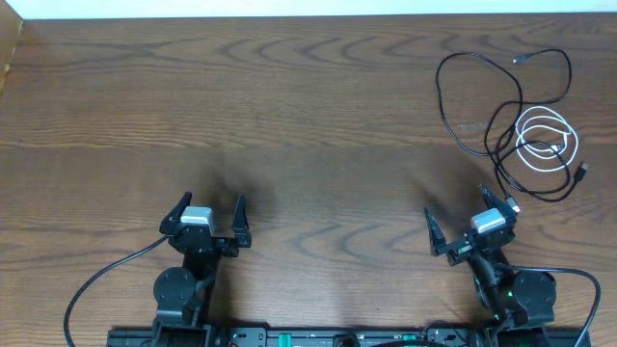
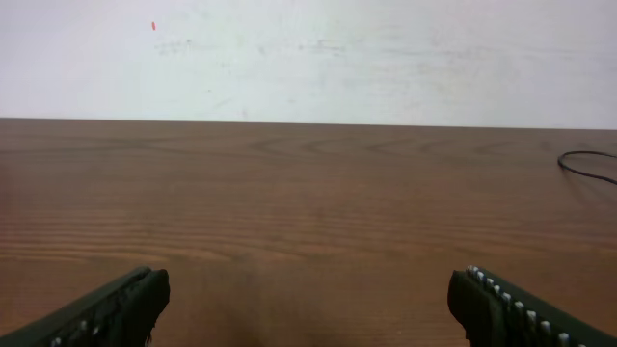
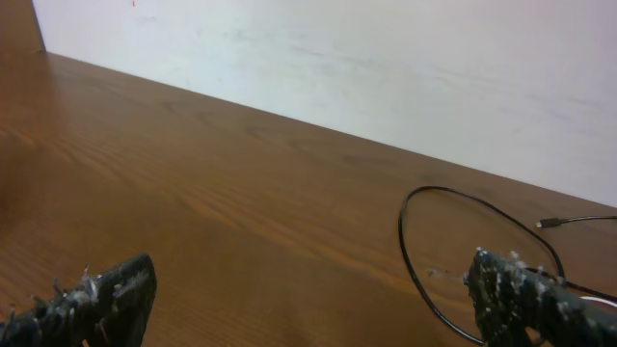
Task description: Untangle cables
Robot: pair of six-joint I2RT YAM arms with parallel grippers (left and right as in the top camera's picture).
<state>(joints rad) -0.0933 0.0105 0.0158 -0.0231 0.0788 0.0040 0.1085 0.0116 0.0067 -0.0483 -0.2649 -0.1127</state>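
Forward-right of the nearer right end effector (image 1: pixel 457 208), black cable (image 1: pixel 499 113) and white cable (image 1: pixel 546 145) are lying tangled; it and left end effector (image 1: pixel 211 203) are gaping empty.

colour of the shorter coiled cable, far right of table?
White. The coiled cable shows best in the overhead view, overlapping the black cable.

No legible text, labels or numbers (any view).
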